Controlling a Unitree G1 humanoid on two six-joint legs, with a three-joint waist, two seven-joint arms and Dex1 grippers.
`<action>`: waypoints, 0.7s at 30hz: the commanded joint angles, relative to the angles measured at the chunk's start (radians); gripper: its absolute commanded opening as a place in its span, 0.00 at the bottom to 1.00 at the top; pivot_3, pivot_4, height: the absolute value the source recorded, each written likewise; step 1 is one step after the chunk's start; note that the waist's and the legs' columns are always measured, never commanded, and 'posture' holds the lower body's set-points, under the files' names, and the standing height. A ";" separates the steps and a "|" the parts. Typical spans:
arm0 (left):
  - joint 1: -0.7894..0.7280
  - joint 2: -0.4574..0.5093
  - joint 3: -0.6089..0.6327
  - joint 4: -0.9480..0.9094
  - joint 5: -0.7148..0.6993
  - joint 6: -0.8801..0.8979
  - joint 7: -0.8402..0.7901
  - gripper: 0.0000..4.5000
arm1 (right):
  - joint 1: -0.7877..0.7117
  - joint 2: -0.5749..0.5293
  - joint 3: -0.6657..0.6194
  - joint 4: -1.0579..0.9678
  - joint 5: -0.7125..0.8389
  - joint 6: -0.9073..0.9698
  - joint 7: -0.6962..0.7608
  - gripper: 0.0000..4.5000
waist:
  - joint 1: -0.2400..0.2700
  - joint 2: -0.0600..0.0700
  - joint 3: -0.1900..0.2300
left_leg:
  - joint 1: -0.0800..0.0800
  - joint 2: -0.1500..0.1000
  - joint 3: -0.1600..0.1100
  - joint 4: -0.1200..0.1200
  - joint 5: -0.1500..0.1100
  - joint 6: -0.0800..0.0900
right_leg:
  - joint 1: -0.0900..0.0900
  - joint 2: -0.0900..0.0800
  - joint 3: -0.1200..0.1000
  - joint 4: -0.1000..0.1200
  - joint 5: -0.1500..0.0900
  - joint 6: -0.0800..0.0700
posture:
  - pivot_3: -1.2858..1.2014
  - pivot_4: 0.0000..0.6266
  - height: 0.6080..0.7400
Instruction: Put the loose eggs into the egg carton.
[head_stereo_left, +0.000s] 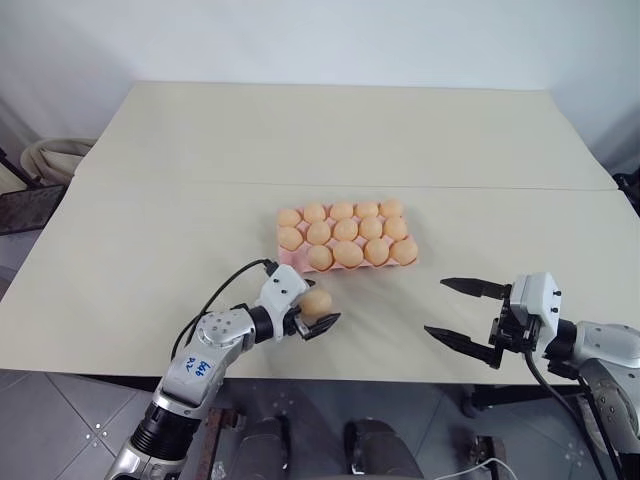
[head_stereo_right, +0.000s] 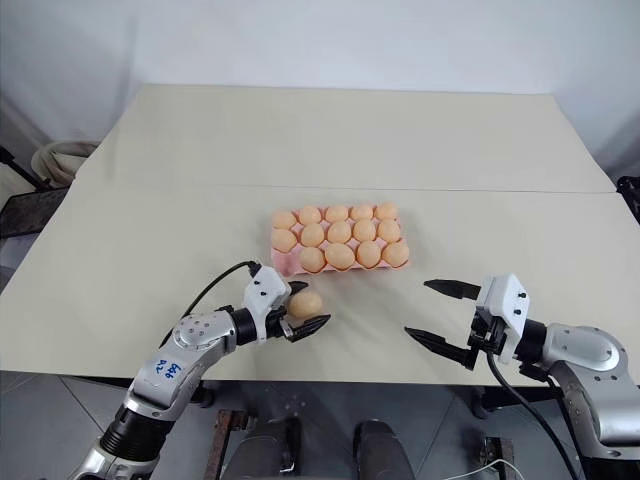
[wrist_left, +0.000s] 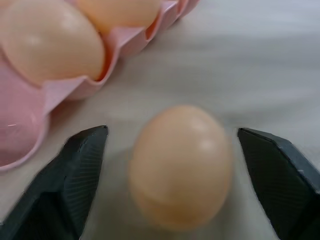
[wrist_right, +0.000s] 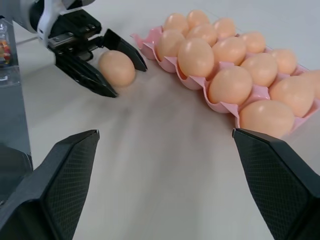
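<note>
Beige table (head_stereo_left: 150, 250): pink egg carton (head_stereo_left: 284, 256), loose egg (head_stereo_left: 317, 302).

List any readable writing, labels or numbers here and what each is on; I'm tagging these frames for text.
Blue handwritten marks on the left arm's white forearm cover: too small and slanted to read reliably.
Eggs, pink egg carton, loose egg, table, right gripper: no text.

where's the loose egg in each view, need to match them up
left eye view: loose egg between left gripper's fingers, near the table's front edge
right eye view: same
left wrist view: centre, between both fingers
right wrist view: upper left
shared landmark: egg carton
</note>
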 joint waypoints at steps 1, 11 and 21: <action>0.016 -0.003 0.023 -0.019 0.002 -0.041 0.003 0.66 | 0.000 -0.016 -0.027 -0.026 0.019 0.004 -0.003 1.00 | 0.000 0.000 0.000 | 0.000 0.000 0.000 0.000 0.000 0.000 | 0.000 0.000 0.000 0.000 0.000 0.000 | 0.52 0.24 1.00; 0.129 0.106 0.252 -0.039 -0.178 -0.209 -0.194 0.47 | -0.020 -0.006 0.018 -0.004 0.007 0.013 0.003 1.00 | -0.001 0.000 0.000 | 0.000 0.001 0.000 -0.001 0.000 -0.001 | 0.000 0.000 0.000 -0.001 0.000 -0.001 | 0.52 0.24 1.00; -0.153 0.071 0.201 0.234 -0.093 -0.268 -0.199 0.47 | -0.054 0.005 0.060 0.002 0.003 0.024 -0.015 1.00 | 0.027 0.000 0.000 | -0.001 -0.001 -0.001 0.000 -0.003 -0.003 | 0.000 -0.003 0.000 -0.004 0.001 0.000 | 0.52 0.24 1.00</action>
